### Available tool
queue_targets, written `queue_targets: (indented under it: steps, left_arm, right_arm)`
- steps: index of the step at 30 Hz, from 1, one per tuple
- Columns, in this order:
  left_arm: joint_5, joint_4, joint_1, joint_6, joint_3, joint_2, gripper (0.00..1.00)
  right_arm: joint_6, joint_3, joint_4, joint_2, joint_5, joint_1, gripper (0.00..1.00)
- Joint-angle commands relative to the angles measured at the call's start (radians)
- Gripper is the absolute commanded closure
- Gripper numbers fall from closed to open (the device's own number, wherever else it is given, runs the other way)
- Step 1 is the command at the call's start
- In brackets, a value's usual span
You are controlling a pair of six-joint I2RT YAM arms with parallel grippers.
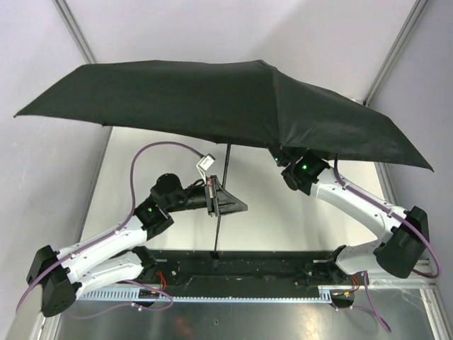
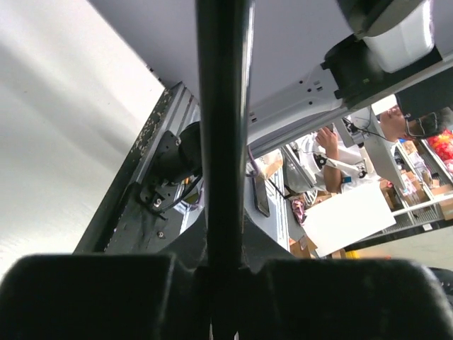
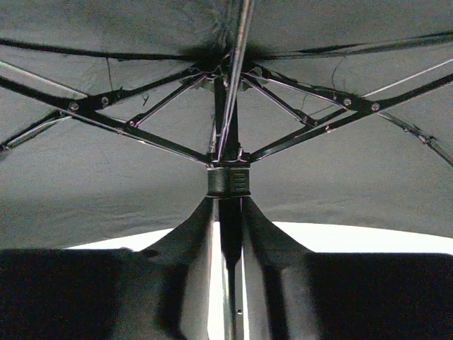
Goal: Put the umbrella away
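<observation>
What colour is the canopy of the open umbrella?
Plain black, no pattern; the umbrella canopy shows best in the top external view.

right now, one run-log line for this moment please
umbrella: open, aloft | left pincer: shut on shaft | right pincer: loosely around shaft below runner

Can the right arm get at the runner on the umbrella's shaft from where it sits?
Probably yes. The right gripper is loosely around the umbrella shaft with its fingertips right under the runner; nothing sits between them. The left gripper grips lower down.
</observation>
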Motion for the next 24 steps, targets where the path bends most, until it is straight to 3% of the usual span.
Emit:
queue_targets:
  steps: [1,4,9,17,21,24]
  left_arm:
    - [-0.036,-0.041,0.004,0.039,0.042,-0.036,1.0]
    - [-0.012,-0.018,0.004,0.038,0.062,-0.063,1.0]
    - [-0.002,0.034,0.004,0.008,0.064,-0.099,1.0]
    - [0.035,0.071,0.005,-0.021,0.083,-0.102,1.0]
    - [0.051,0.103,0.004,-0.047,0.057,-0.102,1.0]
    - [0.058,0.124,0.003,-0.061,0.024,-0.112,1.0]
  right_arm:
    - [0.046,0.023,0.011,-0.025,-0.04,0.007,0.62]
    - [0.085,0.021,0.048,-0.012,-0.083,0.002,0.41]
    - [0.17,0.017,0.069,0.003,-0.088,-0.002,0.26]
    - [0.269,-0.003,0.025,0.012,-0.082,-0.022,0.23]
    - [0.286,-0.004,0.166,0.053,-0.145,-0.045,0.25]
    - [0.335,-0.004,0.295,0.098,-0.201,-0.072,0.33]
